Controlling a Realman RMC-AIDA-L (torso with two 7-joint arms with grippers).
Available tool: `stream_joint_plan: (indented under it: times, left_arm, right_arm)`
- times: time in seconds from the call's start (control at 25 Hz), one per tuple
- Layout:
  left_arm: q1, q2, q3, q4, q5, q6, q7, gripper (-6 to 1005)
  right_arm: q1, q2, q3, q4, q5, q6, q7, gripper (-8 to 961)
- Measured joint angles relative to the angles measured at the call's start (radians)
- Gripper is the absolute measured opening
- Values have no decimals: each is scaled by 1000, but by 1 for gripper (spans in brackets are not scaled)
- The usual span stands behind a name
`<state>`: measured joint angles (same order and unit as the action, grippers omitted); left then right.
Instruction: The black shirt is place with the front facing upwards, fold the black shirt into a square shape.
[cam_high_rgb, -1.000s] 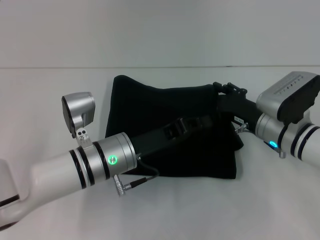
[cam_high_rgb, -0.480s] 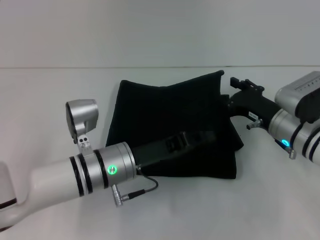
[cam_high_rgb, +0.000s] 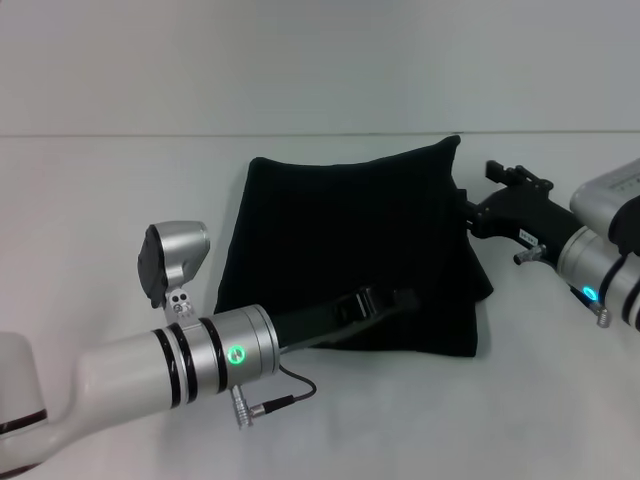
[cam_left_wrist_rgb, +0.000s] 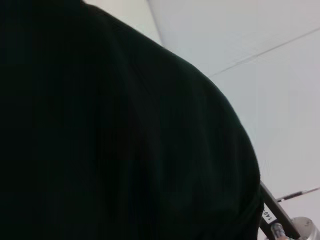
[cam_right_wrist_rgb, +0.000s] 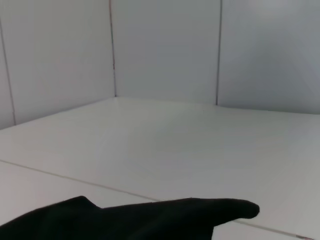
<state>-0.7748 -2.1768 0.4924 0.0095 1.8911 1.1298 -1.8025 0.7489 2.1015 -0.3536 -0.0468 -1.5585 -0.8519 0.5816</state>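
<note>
A white table (cam_high_rgb: 120, 190) carries the shirt (cam_high_rgb: 340, 230), folded to a rough black square near the middle, its far right corner raised in a point and no print showing. The left gripper (cam_high_rgb: 385, 300) lies low across the shirt's near part, black against black — whether its fingers are apart or together cannot be told. The right gripper (cam_high_rgb: 468, 212) sits at the shirt's right edge, just under that corner — its fingers wide open.
</note>
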Motion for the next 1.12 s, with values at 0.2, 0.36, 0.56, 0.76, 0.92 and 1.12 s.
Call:
stream_joint_plan:
  times: [0.2,0.36,0.56,0.76,0.92,1.12]
  left_arm:
    - [-7,0,-1,-8,0,-7,0,61]
    - [-9,0,-1,-10,0,-7,1,62]
    - [-11,0,-2,-10,-4,-8,2,64]
    - [-19,0,-2,-21,-6,-11,0,66]
    - [-25,0,-2,-35,-7,-12,8,67]
    - [-19,0,-10,-38,-8,19,21,105]
  right_arm:
    - [-27,0,89,-1,0,2,-50,833]
    - [-41,-2,117,-1,0,2,-52,833]
    - [-42,-2,113,-1,-1,3,-56,833]
    - [-49,-2,111,3,-2,4,-62,833]
    - [-65,-2,116,1,-1,4,-62,833]
    - [-86,-2,118,1,0,4,-62,832]
